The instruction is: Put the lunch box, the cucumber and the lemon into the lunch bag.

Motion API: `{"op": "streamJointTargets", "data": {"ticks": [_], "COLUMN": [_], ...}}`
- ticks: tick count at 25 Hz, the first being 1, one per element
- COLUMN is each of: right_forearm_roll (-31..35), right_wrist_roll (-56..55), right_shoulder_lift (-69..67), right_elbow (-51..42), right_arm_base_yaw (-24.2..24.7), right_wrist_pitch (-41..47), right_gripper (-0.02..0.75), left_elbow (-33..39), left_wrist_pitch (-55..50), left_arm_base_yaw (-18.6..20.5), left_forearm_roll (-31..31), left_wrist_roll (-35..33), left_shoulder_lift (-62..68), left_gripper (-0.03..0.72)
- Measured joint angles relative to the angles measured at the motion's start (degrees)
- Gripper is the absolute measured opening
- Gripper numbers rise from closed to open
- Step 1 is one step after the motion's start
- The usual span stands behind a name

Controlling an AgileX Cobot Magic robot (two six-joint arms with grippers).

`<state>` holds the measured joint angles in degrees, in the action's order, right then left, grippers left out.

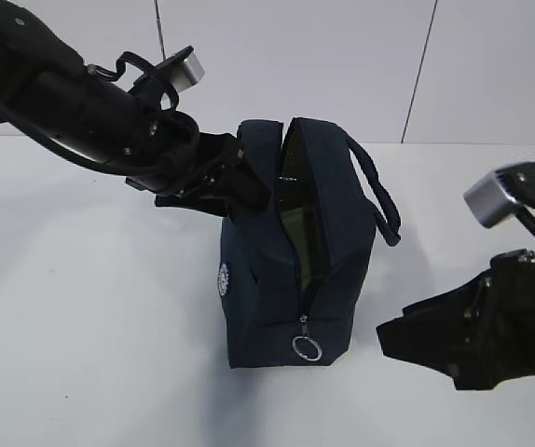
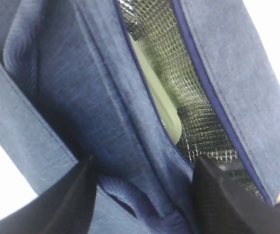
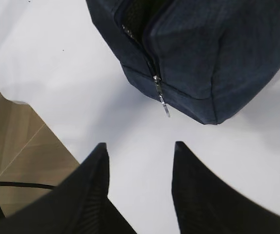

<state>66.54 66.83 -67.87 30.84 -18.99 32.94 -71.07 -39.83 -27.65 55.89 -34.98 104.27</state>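
Two tools: left tool [image 2: 140, 195] is open around the woven navy lunch bag [image 1: 258, 279]; right tool [image 3: 140, 190] gapes empty.

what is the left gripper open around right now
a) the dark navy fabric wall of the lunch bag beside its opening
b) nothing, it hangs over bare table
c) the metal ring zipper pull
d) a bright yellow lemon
a: in the left wrist view the left gripper fingers straddle the dark navy fabric lunch bag wall next to its open mouth.

Right end effector [image 3: 140, 151] fingers apart, nothing between them, hovering over white worktop [image 3: 57, 63] near its edge. Lunch bag [image 3: 218, 53] ahead, zipper part open, pull [image 3: 162, 100] hanging at bag's lower corner.
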Motion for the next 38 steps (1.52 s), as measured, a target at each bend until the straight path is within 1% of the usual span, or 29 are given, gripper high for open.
{"op": "streamJointTargets", "data": {"ticks": [2, 5, 7, 10, 14, 16, 18, 23, 26, 32, 38], "right_forearm_roll": [8.51, 19.30, 24.82, 30.32, 35.29, 36.19, 36.46, 36.83, 36.94, 36.94, 36.94], "right_wrist_roll": [8.61, 23.00, 29.79, 38.71, 47.04, 50.48, 52.60, 60.45, 64.90, 66.11, 65.12], "right_shoulder_lift": [-1.06, -4.57, -7.67, -13.31, -20.67, -23.46, -24.93, -25.54, -25.54, -25.76, -27.93], "right_elbow": [-2.51, -4.57, -4.73, -4.73, -4.73, -4.53, -4.13, -3.90, -3.26, 1.36, 4.14], "right_arm_base_yaw": [0.00, 0.00, 0.00, 0.00, 0.00, 0.00, 0.00, 0.00, 0.00, 0.00, 0.00], "right_wrist_pitch": [-0.42, -0.18, -0.18, 1.11, 9.06, 11.82, 12.67, 12.60, 10.15, 5.25, 4.10], "right_gripper": [0.345, 0.345, 0.346, 0.345, 0.346, 0.346, 0.345, 0.346, 0.346, 0.346, 0.346], "left_elbow": [0.00, 0.00, 0.00, 0.00, 0.00, 0.00, 0.00, 0.00, 0.00, 0.00, 0.00], "left_wrist_pitch": [0.12, 0.12, 0.12, 0.12, 0.12, 0.12, 0.12, 0.12, 0.12, 0.12, 0.12], "left_arm_base_yaw": [0.00, 0.00, 0.00, 0.00, 0.00, 0.00, 0.00, 0.00, 0.00, 0.00, 0.00], "left_forearm_roll": [0.00, 0.00, 0.00, 0.00, 0.00, 0.00, 0.00, 0.00, 0.00, 0.00, 0.00], "left_wrist_roll": [0.00, 0.00, 0.00, 0.00, 0.00, 0.00, 0.00, 0.00, 0.00, 0.00, 0.00], "left_shoulder_lift": [0.00, 0.00, 0.00, 0.00, 0.00, 0.00, 0.00, 0.00, 0.00, 0.00, 0.00], "left_gripper": [0.433, 0.433, 0.433, 0.433, 0.432, 0.432, 0.432, 0.432, 0.432, 0.432, 0.432]}}
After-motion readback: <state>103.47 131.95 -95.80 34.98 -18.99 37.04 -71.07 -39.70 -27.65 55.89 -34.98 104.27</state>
